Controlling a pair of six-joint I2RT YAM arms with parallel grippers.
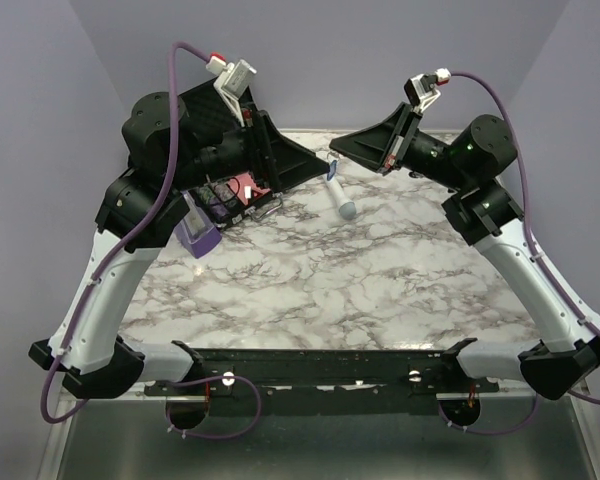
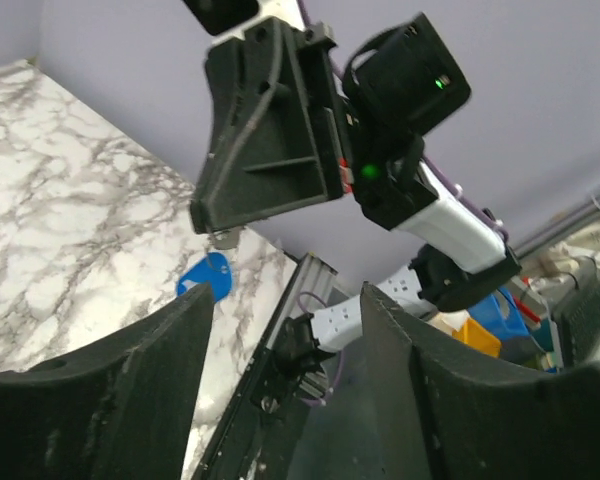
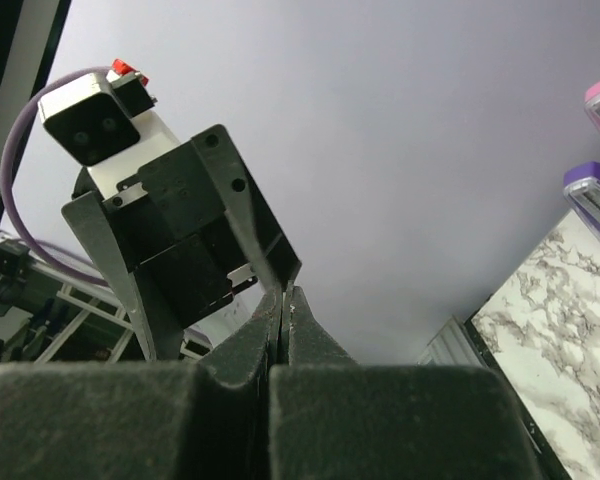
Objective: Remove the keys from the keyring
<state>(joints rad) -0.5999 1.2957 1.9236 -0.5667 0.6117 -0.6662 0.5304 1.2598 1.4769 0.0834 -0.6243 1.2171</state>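
The blue keyring [image 1: 332,168] hangs just under the tip of my right gripper [image 1: 338,148] at the back middle of the table. In the left wrist view, a thin wire loop [image 2: 217,262] runs from the right gripper [image 2: 216,226] down to the blue keyring [image 2: 205,281]. That gripper is shut, and the right wrist view shows its fingers pressed together at the right gripper's tip [image 3: 283,292]. No key shows clearly. My left gripper [image 1: 314,168] stands open just left of the keyring. Nothing lies between the left gripper's fingers [image 2: 285,300].
A white wand [image 1: 341,196] lies on the marble table [image 1: 320,280] just in front of the keyring. A purple metronome [image 1: 198,233] and a pink and purple clutter [image 1: 230,192] sit under the left arm. The table's back edge is close behind both grippers.
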